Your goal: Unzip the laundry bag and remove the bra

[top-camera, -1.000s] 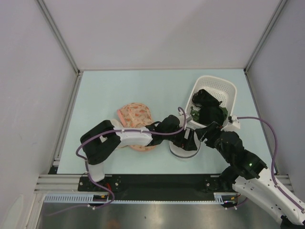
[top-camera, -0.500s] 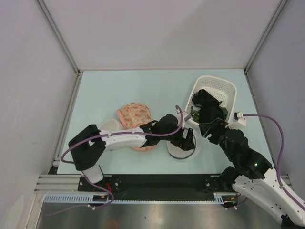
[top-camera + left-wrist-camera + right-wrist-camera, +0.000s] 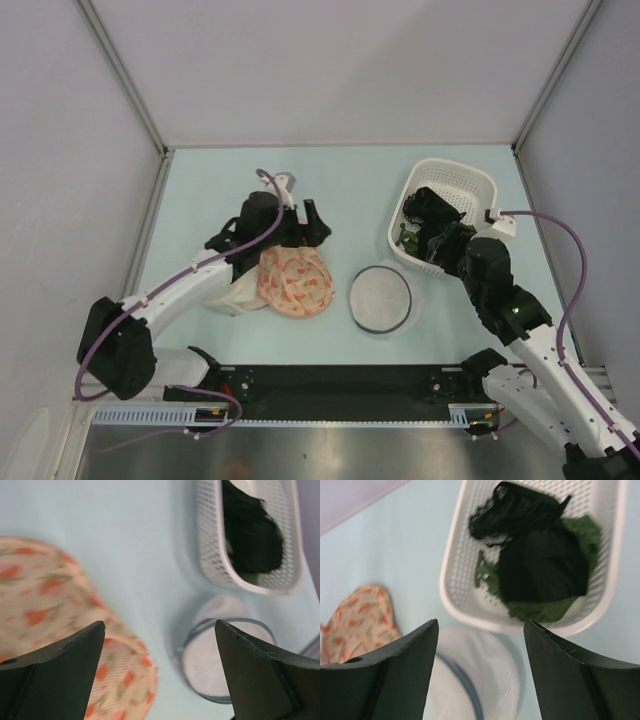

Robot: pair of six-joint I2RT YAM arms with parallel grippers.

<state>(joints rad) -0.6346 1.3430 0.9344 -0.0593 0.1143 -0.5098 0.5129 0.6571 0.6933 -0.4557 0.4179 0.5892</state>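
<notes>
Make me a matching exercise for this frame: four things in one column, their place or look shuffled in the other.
1 laundry bag
2 basket
3 floral pad
4 black garment

a peach-orange, left of centre
b inside the basket
c white, perforated, at the right
d round, lying flat, dark rim

Pairs: 1-d, 2-c, 3-a, 4-b

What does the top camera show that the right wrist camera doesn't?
Only the top view shows both arms, the left claw near the far edge of the floral padded item, and the whole laundry bag lying flat with no claw on it. Only the right wrist view shows the right claw spread open and empty, and the lace on the black fabric. Both show the white basket, the bag and the floral item.
</notes>
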